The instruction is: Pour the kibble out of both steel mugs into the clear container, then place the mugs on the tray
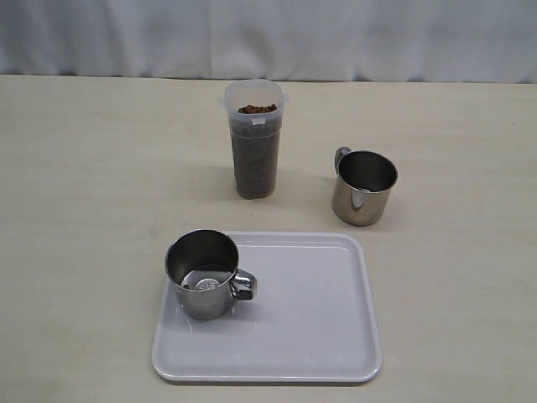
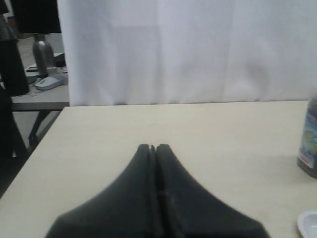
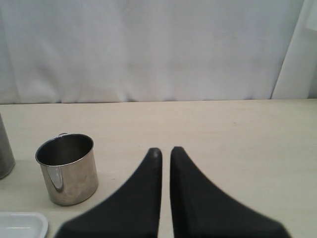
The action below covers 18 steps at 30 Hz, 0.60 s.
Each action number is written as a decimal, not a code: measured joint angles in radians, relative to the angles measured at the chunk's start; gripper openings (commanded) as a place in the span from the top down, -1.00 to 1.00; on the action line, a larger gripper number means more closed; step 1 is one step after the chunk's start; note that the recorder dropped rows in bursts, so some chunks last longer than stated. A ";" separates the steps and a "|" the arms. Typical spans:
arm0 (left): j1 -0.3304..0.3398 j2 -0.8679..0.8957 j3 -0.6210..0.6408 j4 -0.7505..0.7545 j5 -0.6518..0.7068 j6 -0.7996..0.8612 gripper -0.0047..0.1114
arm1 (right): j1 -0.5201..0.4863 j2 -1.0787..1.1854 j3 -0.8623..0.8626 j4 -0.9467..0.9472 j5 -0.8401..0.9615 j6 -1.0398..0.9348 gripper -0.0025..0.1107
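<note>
**A:** Two pairs of fingers, and neither holds anything. The left fingers (image 2: 144,153) are pressed tip to tip. The right fingers (image 3: 154,157) are drawn together with only a sliver of bench (image 3: 237,134) showing between them.

**B:** What lies nearest them?

**A:** Ahead of the right tips and off to one side, well apart, the bench mug (image 3: 67,168) stands upright. It looks empty, and its handle is turned away from the fingers. On that same side are a corner of the tray (image 3: 22,225) and, past the mug, the clear container (image 1: 255,155). From the left fingers, container and tray corner sit far off to one side.

**B:** Which step is in hand?

**A:** I judge the pouring done. The kibble (image 1: 256,109) fills the container nearly to its rim, and the tray mug (image 1: 204,273) already stands on the tray. Only the bench mug is left to move.

**B:** What does that call for?

**A:** The right fingers must open, reach forward and sideways to the mug and close on its wall. Then they lift it and set it on bare tray beside the other, keeping clear of the container near it.

**B:** Any writing?

**A:** "SUS" is stamped in the round mark inside the tray mug. The left wrist view shows a coloured label on the container, too blurred to read.
</note>
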 measured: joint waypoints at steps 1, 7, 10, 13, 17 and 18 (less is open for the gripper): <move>0.032 0.000 0.000 0.000 0.002 0.000 0.92 | 0.000 0.000 0.000 0.000 0.000 0.000 0.87; 0.067 0.000 0.000 0.000 0.002 0.000 0.92 | 0.000 0.000 0.000 0.000 0.000 0.000 0.87; 0.067 0.000 0.000 -0.021 0.002 0.003 0.92 | 0.000 0.000 0.000 0.000 0.000 0.000 0.87; 0.067 0.000 0.000 -0.072 0.002 0.035 0.92 | 0.000 0.000 0.000 0.000 0.000 0.000 0.87; 0.067 0.000 0.000 -0.094 0.002 0.066 0.92 | 0.000 0.000 0.000 0.000 0.000 0.000 0.87; 0.067 0.000 0.000 -0.096 0.002 0.077 0.92 | 0.000 0.000 0.000 0.000 0.000 0.000 0.87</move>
